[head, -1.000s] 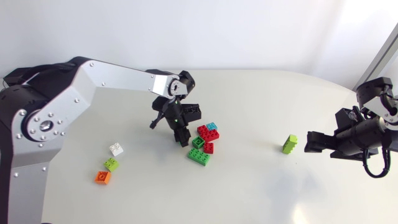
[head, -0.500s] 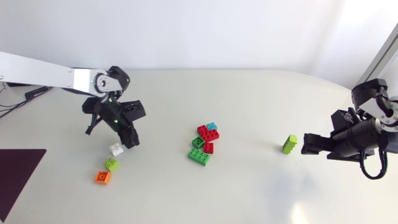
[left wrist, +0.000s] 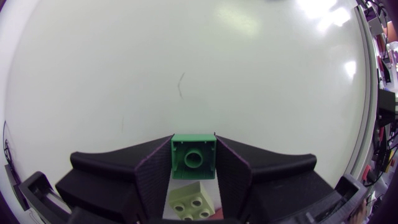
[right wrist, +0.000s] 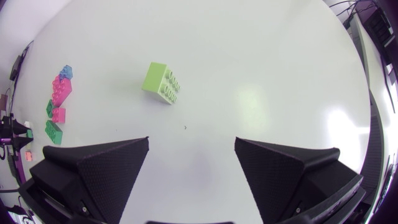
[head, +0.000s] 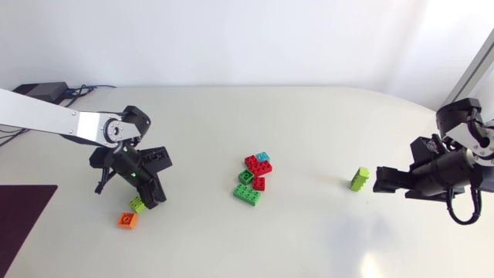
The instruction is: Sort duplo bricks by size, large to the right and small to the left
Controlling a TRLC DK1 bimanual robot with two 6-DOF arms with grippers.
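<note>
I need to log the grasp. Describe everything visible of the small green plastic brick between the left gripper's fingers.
The small green plastic brick is square and glossy. Its hollow underside, with one round tube at the centre, faces the wrist camera. It sits level between the fingertips of the left gripper, a black finger pressed on each side. The head view does not show it.

Robotics lab, white worktable, left arm and right arm over it
</note>
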